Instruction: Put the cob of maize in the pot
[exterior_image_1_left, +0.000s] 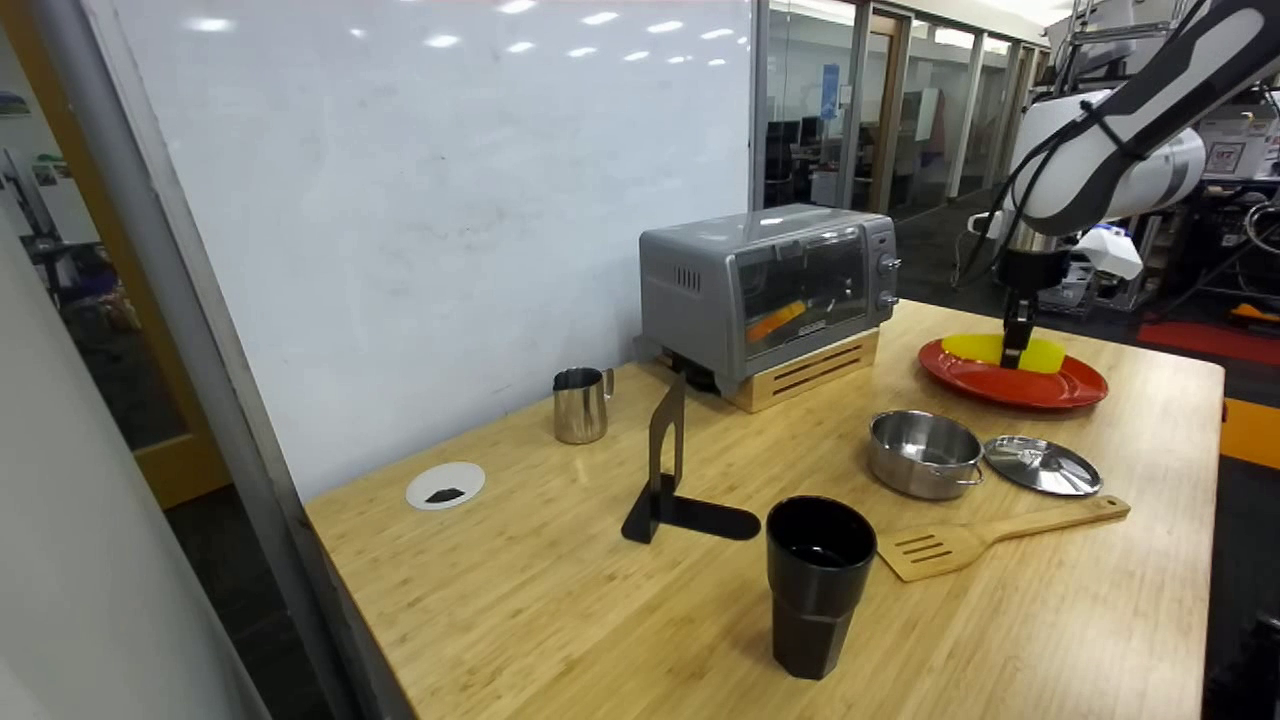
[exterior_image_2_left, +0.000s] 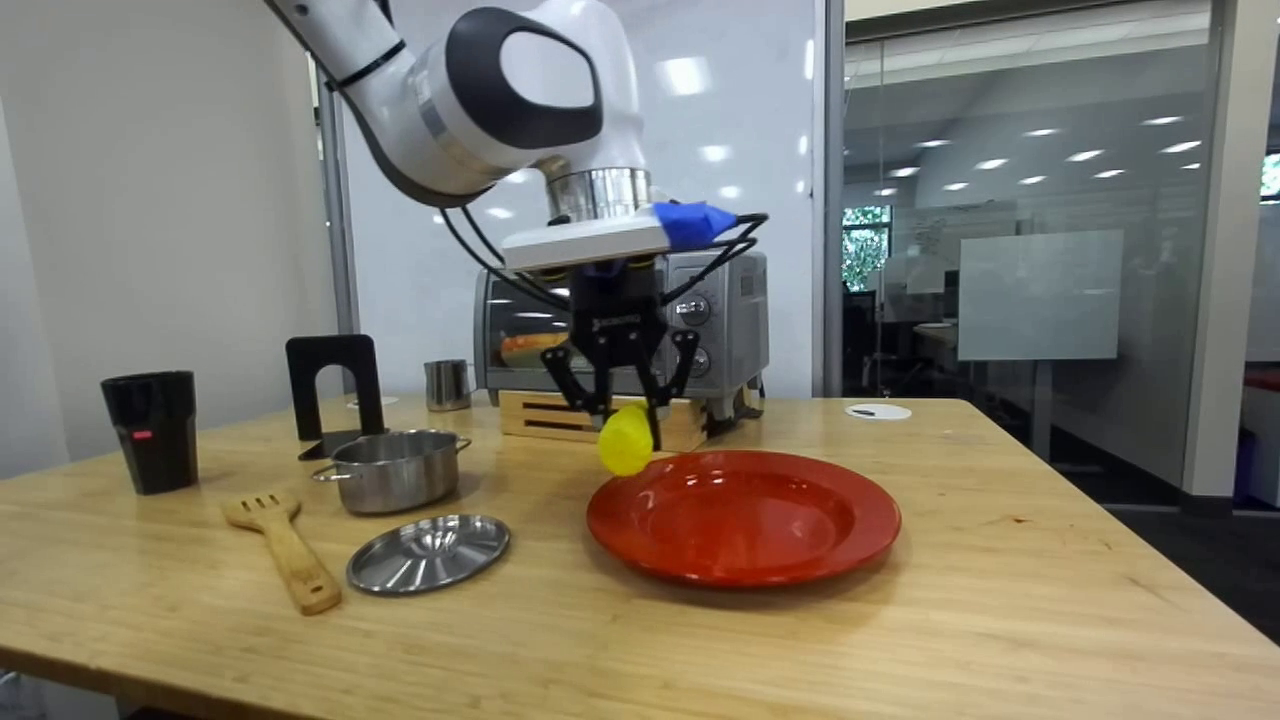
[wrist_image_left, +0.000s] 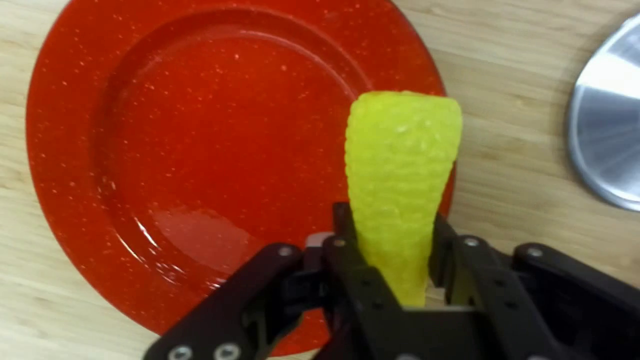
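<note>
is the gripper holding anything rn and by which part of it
The gripper holds the cob of maize by its sides, around mid-length; the wider end sticks out free.

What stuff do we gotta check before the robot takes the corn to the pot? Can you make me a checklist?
1. Is the tool holding the corn? ok, it grips both sides.
2. Is the corn up off the plate? ok, it seems to be held above it.
3. Is the pot upright? ok, it stands on the table.
4. Is the lid off? ok, it lies on the table beside the pot.
5. Is the corn over the pot? not ok, it is over by the plate.
6. Will the corn fit? cannot tell, it might stick out.
</note>
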